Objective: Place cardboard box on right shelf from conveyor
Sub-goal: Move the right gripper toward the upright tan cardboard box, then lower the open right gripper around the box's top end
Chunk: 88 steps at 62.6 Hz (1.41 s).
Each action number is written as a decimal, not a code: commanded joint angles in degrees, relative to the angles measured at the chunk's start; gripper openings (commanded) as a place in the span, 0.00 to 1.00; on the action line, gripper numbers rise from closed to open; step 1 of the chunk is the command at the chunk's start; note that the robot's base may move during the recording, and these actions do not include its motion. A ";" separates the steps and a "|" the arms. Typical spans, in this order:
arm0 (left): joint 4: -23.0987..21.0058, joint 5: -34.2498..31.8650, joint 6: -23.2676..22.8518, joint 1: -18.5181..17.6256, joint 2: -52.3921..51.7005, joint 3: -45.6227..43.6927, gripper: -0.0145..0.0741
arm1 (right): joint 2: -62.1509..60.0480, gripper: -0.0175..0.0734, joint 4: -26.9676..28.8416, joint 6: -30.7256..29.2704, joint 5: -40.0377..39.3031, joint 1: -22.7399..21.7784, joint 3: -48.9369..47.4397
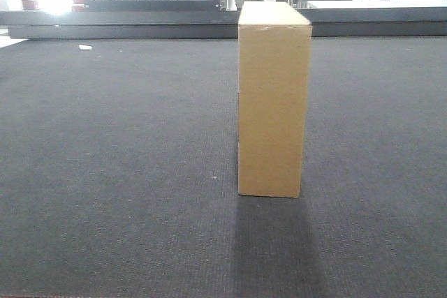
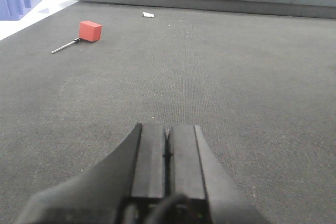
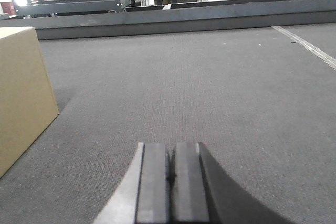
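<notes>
Front view: one cardboard box (image 1: 274,102), one conveyor (image 1: 112,158).

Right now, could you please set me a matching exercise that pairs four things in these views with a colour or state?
Things:
1. cardboard box
2. conveyor
3. small block
4. left pincer

Colour or state:
A. red
B. shut
C. dark grey
D. tan, standing upright

Pairs: 1-D, 2-C, 3-A, 4-B
</notes>
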 commanded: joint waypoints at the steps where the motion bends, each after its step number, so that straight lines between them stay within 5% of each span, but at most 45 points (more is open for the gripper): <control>1: -0.34 -4.88 0.01 0.06 -0.60 0.36 0.03 | -1.16 0.22 0.11 -0.18 -5.43 0.23 -0.25; 19: -0.34 -4.88 0.01 0.06 -0.60 0.36 0.03 | -1.16 0.22 0.11 -0.18 -9.13 0.23 -0.55; 30: -0.34 -4.88 0.01 0.06 -0.60 0.36 0.03 | 2.78 0.23 0.15 -0.18 -6.23 0.23 -9.96; 36: -0.34 -4.88 0.01 0.06 -0.60 0.36 0.03 | 9.43 0.38 0.15 -0.18 -6.07 0.23 -16.57; 47: -0.34 -4.88 0.01 0.06 -0.60 0.36 0.03 | 23.04 0.87 -0.08 -0.18 -5.93 1.98 -28.05; 67: -0.34 -4.88 0.01 0.06 -0.60 0.36 0.03 | 44.64 0.84 -5.47 -0.18 -2.39 15.29 -46.35; 88: -0.34 -4.88 0.01 0.06 -0.60 0.36 0.03 | 68.63 0.84 -7.37 -0.24 18.18 29.22 -69.76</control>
